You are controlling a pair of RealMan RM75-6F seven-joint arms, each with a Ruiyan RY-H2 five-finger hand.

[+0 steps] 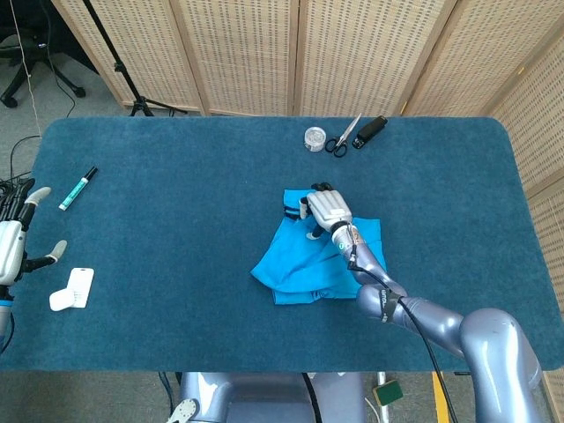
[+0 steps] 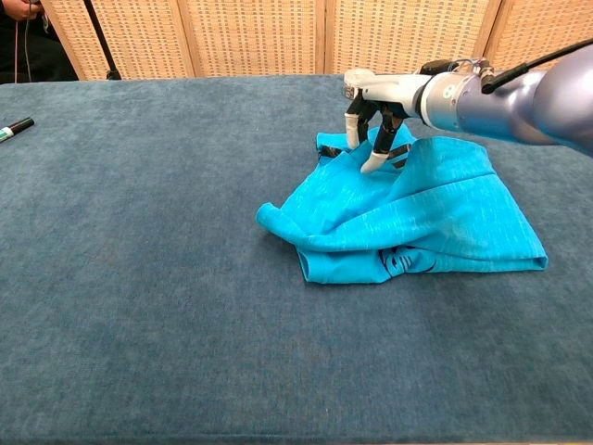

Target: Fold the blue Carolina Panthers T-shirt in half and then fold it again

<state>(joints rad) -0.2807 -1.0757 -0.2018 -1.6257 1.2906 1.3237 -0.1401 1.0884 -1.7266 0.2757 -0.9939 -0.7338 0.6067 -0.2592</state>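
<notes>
**Robot hand reaches down onto crumpled blue shirt**

The blue T-shirt (image 2: 408, 218) lies bunched in loose folds near the middle of the dark teal surface (image 1: 176, 229), a dark printed mark showing along its near edge in the chest view. The right hand (image 1: 326, 209) hangs over the shirt's far edge by the collar, its fingers (image 2: 372, 164) pointing down and spread apart, pale tips at or just above the cloth; whether they pinch any fabric cannot be told. The left hand (image 1: 11, 251) sits well apart at the surface's left edge, fingers released and holding nothing. A green marker (image 1: 77, 188) and a small white tag (image 1: 72, 289) lie near that side. Along the far edge rest a small round container (image 1: 315, 138), scissors (image 1: 345, 137) and a black object (image 1: 371, 130).
</notes>
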